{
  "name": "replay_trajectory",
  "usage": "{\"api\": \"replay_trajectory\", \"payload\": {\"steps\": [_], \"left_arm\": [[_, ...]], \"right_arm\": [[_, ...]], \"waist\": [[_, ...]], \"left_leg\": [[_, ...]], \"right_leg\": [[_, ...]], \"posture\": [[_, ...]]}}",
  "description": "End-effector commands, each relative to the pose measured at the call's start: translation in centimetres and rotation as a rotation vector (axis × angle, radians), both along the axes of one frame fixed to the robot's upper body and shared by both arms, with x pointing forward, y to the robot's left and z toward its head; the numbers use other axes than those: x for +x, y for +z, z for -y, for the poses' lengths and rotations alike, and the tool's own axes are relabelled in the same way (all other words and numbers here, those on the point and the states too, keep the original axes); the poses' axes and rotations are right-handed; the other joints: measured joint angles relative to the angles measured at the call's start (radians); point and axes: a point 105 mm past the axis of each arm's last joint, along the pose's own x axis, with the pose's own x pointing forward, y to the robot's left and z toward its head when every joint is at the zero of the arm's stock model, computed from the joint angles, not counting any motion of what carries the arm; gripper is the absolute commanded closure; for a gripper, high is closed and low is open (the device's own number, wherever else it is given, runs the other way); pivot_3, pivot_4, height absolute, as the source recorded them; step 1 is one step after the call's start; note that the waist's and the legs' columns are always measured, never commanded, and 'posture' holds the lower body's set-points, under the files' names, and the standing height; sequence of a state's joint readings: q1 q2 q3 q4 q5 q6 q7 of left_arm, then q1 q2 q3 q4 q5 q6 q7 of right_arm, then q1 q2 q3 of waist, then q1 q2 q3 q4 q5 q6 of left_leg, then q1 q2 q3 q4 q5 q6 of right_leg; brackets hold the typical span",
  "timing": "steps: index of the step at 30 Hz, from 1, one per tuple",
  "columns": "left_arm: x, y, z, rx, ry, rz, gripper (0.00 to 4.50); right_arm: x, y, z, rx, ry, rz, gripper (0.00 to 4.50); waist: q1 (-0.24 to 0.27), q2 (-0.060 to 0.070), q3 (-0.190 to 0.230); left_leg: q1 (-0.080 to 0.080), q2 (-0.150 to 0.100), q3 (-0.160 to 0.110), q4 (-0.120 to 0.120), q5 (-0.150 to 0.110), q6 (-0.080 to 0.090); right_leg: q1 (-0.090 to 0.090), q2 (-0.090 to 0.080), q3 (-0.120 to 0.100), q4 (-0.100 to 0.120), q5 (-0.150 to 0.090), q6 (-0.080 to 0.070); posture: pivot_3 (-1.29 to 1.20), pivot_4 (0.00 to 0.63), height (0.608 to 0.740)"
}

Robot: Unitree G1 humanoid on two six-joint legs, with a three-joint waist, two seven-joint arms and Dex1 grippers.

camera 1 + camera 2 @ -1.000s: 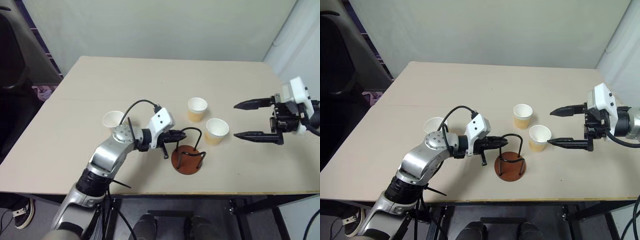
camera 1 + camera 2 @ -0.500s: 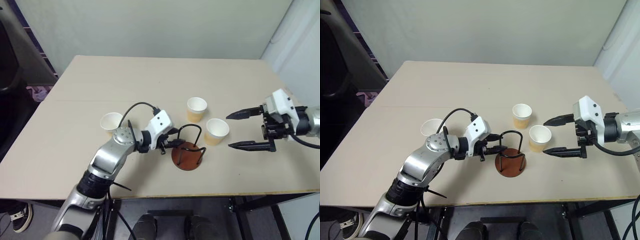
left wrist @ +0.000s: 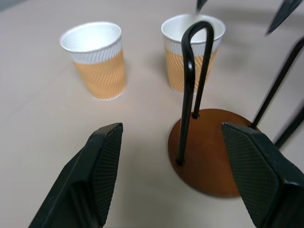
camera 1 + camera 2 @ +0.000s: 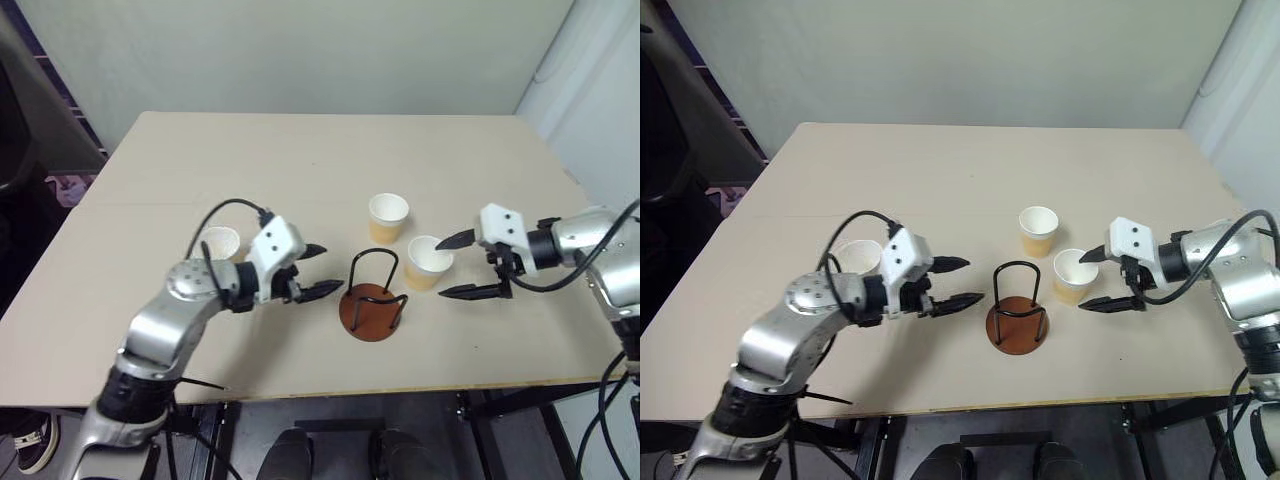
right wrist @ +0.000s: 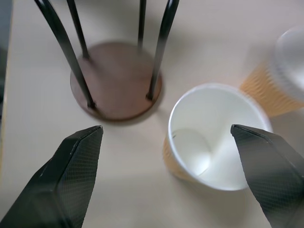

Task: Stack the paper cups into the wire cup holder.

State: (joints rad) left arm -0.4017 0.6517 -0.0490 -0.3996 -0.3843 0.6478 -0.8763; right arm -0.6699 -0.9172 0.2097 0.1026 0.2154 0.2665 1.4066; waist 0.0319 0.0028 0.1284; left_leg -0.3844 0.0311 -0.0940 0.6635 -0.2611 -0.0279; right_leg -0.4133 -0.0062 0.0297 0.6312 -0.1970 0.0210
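Note:
The wire cup holder (image 4: 370,305), a reddish-brown disc with black wire loops, stands empty near the table's front middle. My left gripper (image 4: 328,268) is open just left of it, fingertips pointing at it, not touching. One paper cup (image 4: 428,262) stands upright right of the holder. My open right gripper (image 4: 443,269) has its fingertips on either side of that cup's right flank, apart from it. A second cup (image 4: 388,217) stands behind the holder. A third cup (image 4: 220,243) is partly hidden behind my left arm. In the right wrist view the near cup (image 5: 213,133) sits between the fingers (image 5: 71,175).
The beige table (image 4: 300,160) has wide free room at the back and left. Its front edge (image 4: 330,388) lies close below the holder. A white wall stands behind the table, and dark objects sit off its left side.
My left gripper has opened and drawn back to the left, off the holder's wire. My right gripper has come down and in toward the near cup, staying open. The camera has shifted too.

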Motion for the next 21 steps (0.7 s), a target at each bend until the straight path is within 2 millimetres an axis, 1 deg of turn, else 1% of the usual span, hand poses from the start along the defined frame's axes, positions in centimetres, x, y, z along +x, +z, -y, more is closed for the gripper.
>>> {"api": "replay_trajectory", "payload": {"steps": [1,3,6,8,10,13,14,15,16,17,18,21], "left_arm": [[-1.1,4.1,-1.5,-0.063,-0.032,0.088,0.97],[-2.1,6.0,-2.5,-0.067,-0.063,0.092,0.97],[-4.0,6.8,-2.9,0.041,-0.132,0.102,0.93],[-4.9,7.3,-3.0,0.089,-0.155,0.113,0.93],[-5.3,7.6,-3.4,0.127,-0.153,0.120,0.93],[-5.0,7.5,-4.4,0.159,-0.109,0.112,0.93],[-4.9,7.4,-4.6,0.162,-0.099,0.107,0.93],[-4.8,7.2,-4.7,0.165,-0.092,0.102,0.93],[-4.7,7.1,-4.8,0.166,-0.088,0.100,0.93],[-4.6,7.1,-5.1,0.172,-0.074,0.099,0.93],[-4.4,7.0,-5.4,0.176,-0.063,0.099,0.93],[-3.9,7.3,-7.0,0.196,0.000,0.106,0.93]], "right_arm": [[0.4,-0.3,-0.8,-0.048,0.045,0.038,0.00],[0.8,-1.2,-1.3,-0.063,0.048,0.036,0.00],[1.1,-2.2,-1.7,-0.088,0.053,0.041,0.59],[1.2,-2.2,-1.8,-0.088,0.053,0.053,1.19],[1.4,-2.1,-1.8,-0.084,0.050,0.064,1.91],[1.6,-1.7,-1.9,-0.071,0.051,0.080,3.04],[1.5,-1.4,-2.0,-0.062,0.057,0.083,3.44],[1.3,-0.6,-2.2,-0.034,0.071,0.085,3.83],[1.1,-0.1,-2.3,-0.014,0.083,0.086,4.11],[0.6,0.8,-2.4,0.010,0.102,0.082,4.44],[0.3,1.4,-2.4,0.024,0.115,0.079,4.48],[-1.3,4.7,-2.0,0.083,0.153,0.097,4.48]], "waist": [[0.000,0.000,0.000],[-0.002,0.000,0.000],[-0.003,0.001,0.000],[-0.002,0.001,0.000],[-0.003,0.001,0.000],[-0.005,0.001,0.000],[-0.006,0.001,0.000],[-0.006,0.001,0.000],[-0.006,0.001,0.000],[-0.007,0.001,0.000],[-0.007,0.001,0.000],[-0.007,0.002,0.000]], "left_leg": [[0.000,0.000,0.000,0.000,0.000,0.000],[0.000,0.000,0.000,0.000,-0.001,0.000],[0.000,0.001,0.000,0.000,-0.002,-0.001],[0.000,0.001,0.000,0.000,-0.002,-0.001],[-0.001,0.001,0.000,0.000,-0.004,-0.001],[0.000,0.001,0.000,0.000,-0.007,-0.003],[0.000,0.001,0.000,0.000,-0.007,-0.004],[0.000,0.001,0.000,0.000,-0.007,-0.004],[0.000,0.001,0.000,0.000,-0.008,-0.005],[0.000,0.001,0.000,-0.001,-0.009,-0.005],[-0.001,0.002,0.000,-0.001,-0.009,-0.006],[-0.002,0.002,0.000,-0.001,-0.009,-0.006]], "right_leg": [[-0.001,0.000,0.000,0.000,0.000,-0.001],[-0.001,0.000,0.000,0.001,0.001,-0.002],[-0.004,0.000,-0.001,0.001,0.002,-0.004],[-0.004,-0.001,-0.001,0.001,0.002,-0.005],[-0.004,-0.002,-0.001,0.001,0.001,-0.005],[-0.005,-0.002,-0.001,0.001,-0.001,-0.010],[-0.006,-0.002,-0.001,0.001,-0.002,-0.012],[-0.006,-0.002,-0.001,0.002,-0.003,-0.013],[-0.006,-0.002,-0.001,0.003,-0.003,-0.014],[-0.007,-0.002,-0.001,0.003,-0.004,-0.015],[-0.008,-0.002,-0.001,0.004,-0.004,-0.016],[-0.010,-0.002,-0.001,0.005,-0.005,-0.018]], "posture": [[0.00,0.150,0.740],[0.00,0.150,0.740],[0.00,0.150,0.740],[0.00,0.150,0.740],[0.00,0.150,0.740],[0.00,0.150,0.740],[0.00,0.150,0.740],[0.00,0.150,0.740],[0.00,0.150,0.740],[0.00,0.150,0.740],[0.00,0.150,0.740],[0.00,0.150,0.740]]}}
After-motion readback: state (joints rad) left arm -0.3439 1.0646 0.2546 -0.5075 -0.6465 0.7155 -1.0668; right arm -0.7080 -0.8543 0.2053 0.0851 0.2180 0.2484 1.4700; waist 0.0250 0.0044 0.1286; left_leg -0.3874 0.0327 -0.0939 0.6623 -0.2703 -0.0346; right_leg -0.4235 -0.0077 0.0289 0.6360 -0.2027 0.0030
